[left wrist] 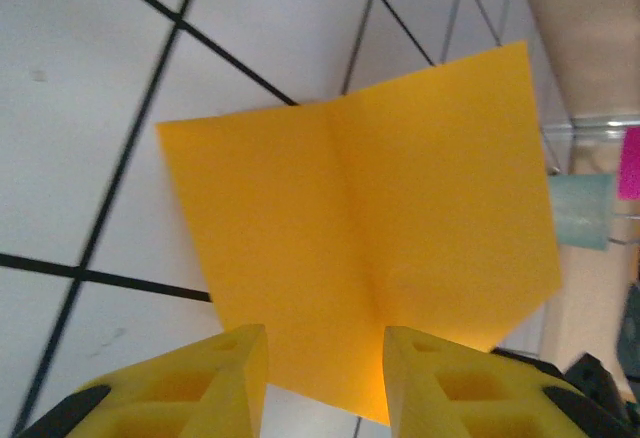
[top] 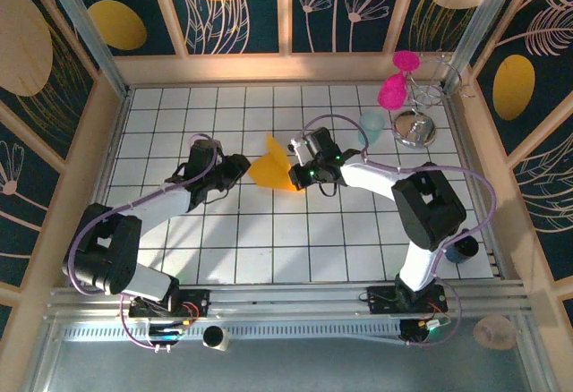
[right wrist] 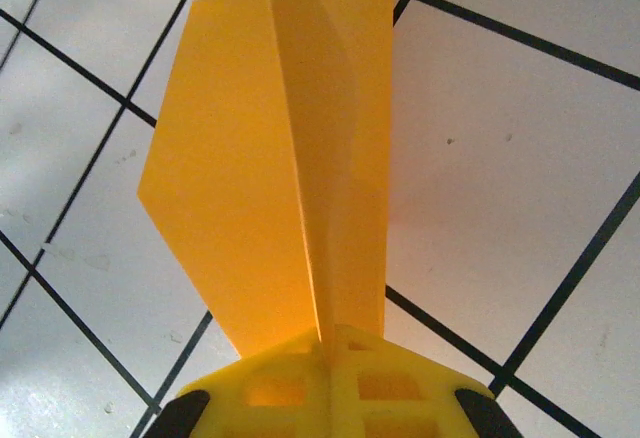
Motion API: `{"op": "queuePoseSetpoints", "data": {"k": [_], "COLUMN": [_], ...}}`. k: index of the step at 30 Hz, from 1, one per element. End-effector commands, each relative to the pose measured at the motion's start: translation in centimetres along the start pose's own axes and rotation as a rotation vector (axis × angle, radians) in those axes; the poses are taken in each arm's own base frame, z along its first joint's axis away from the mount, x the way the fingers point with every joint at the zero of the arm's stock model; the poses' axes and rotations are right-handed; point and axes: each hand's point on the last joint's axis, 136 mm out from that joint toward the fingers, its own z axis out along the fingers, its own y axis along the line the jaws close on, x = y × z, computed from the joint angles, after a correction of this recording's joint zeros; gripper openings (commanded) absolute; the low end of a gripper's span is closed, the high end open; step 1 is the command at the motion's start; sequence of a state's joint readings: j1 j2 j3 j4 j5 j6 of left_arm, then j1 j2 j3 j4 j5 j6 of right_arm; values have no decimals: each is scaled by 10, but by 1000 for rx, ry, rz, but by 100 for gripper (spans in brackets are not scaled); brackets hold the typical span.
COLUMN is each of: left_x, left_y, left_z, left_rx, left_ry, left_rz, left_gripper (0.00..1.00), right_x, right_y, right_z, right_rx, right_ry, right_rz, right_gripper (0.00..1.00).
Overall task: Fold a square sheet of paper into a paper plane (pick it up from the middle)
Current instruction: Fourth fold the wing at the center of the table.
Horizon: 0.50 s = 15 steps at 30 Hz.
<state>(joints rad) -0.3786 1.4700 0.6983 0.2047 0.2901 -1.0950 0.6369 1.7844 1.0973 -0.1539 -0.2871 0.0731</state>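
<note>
Bench (top: 269,258): white tiles, near half open | square sheet of paper (top: 271,173): mid-bench, centre-creased, one half raised, edges free | right end effector (right wrist: 330,343): closed on crease end | left end effector (left wrist: 322,358): parted, paper corner between fingers, ungripped | right wrist: fold upright; left wrist: halves spread

Robot test cell: tiled table (top: 269,242), aluminium frame (top: 269,296), painted panels (top: 235,16)

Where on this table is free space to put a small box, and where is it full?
Free: the far-left tiles behind the left arm, and the near tiles between it and the right arm. Crowded: the middle, where the right gripper holds the sheet of paper, and the far-right corner with cup, pink puffs, metal dish.
</note>
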Motion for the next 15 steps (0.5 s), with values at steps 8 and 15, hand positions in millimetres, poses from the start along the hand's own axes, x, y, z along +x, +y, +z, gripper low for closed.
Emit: {"op": "queuePoseSetpoints", "data": {"k": [8,15], "left_x": [28,27], "left_y": [-1,31], "left_z": [29,28], "left_rx": [29,-74], "left_ry": [132,83], "left_rz": [-18,-29], "left_gripper": [31,23], "right_x": [12,36], "right_y": [5,12], "right_z": [5,25], "right_rx": [20,53], "right_ry": [47,145], "right_rz": [-10,-55], "right_gripper": [4,2]}}
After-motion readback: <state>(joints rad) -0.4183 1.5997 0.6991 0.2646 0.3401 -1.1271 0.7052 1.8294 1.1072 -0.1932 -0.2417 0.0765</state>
